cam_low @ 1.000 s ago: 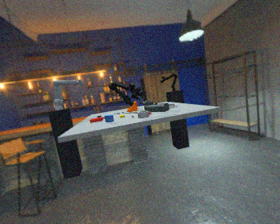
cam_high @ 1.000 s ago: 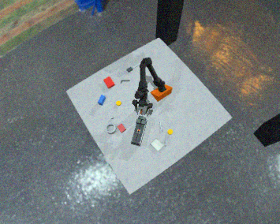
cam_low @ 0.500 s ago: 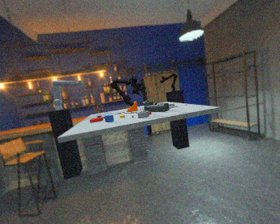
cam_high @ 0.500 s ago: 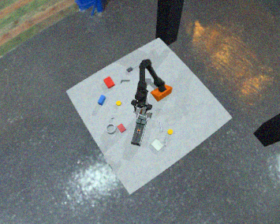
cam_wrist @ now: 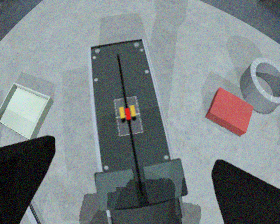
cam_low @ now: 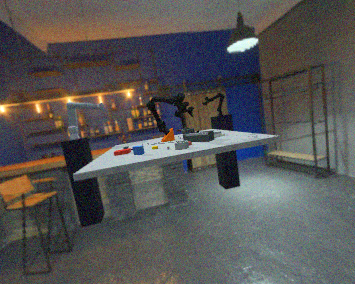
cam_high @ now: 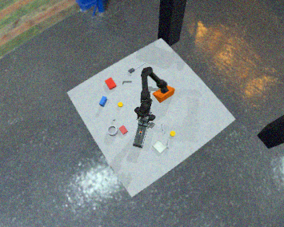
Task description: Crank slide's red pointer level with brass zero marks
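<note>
Nearest the wrist camera, the tool (cam_high: 145,117) (cam_low: 188,111) (cam_wrist: 136,159) stands wide, its two dark fingers far apart at the lower corners with nothing between them. Just beyond lies the near end of the machine (cam_high: 140,137) (cam_low: 198,136) (cam_wrist: 110,145), where a rounded grey housing (cam_wrist: 141,185) crosses the slot. The crank and its handle are out of the wrist view, so I cannot tell how the handle stands.

The relation that matters is this: the machine's long axis runs almost straight away from the tool, leaning slightly left as it goes, and the slot follows it. Farther along, inside a pale-outlined window, the red pointer (cam_wrist: 127,113) sits between the two brass zero marks (cam_wrist: 122,113) (cam_wrist: 133,111). It looks level with them, or so close that I cannot separate the two at this grain. The one arm here reaches the machine from its crank end.

On the bench (cam_high: 190,116) (cam_low: 138,162) (cam_wrist: 191,30), to the right of the machine, lie a red block (cam_high: 123,129) (cam_wrist: 230,111) and, just past it, a grey ring (cam_high: 109,128) (cam_wrist: 244,85); a pale open tray (cam_high: 159,147) (cam_wrist: 24,111) sits to the left.

If the pointer is truly level, what remains is to keep clear of the handle; a brush against it could spoil the setting.
</note>
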Motion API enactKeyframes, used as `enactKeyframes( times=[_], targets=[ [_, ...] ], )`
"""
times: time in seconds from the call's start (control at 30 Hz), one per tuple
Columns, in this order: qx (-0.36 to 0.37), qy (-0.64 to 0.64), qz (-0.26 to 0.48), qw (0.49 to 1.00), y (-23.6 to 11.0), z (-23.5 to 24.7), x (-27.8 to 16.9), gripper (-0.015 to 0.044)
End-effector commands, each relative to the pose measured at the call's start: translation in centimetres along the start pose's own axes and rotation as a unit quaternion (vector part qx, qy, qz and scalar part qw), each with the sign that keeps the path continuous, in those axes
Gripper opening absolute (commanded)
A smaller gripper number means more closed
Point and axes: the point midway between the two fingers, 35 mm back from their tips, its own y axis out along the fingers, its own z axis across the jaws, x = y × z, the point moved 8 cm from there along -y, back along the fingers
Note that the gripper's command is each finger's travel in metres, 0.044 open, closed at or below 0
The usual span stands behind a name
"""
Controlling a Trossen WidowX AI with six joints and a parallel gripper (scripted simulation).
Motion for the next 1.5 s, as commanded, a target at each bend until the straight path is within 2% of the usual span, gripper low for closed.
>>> enactKeyframes(
  times=[0.0, 0.17, 0.43, 1.13, 1.47],
  targets=[
    [-0.018, 0.026, 0.009, 0.999, 1.2, 1.8, 0.8, 0.044],
    [-0.024, 0.036, 0.01, 0.999, 2.0, 2.4, 0.9, 0.044],
    [-0.025, 0.036, 0.01, 0.999, 5.7, 1.9, -2.0, 0.044],
    [-0.025, 0.036, 0.01, 0.999, 5.6, 1.9, -1.9, 0.044],
    [-0.025, 0.04, 0.008, 0.999, 1.7, 2.4, 1.1, 0.044]
  ],
)
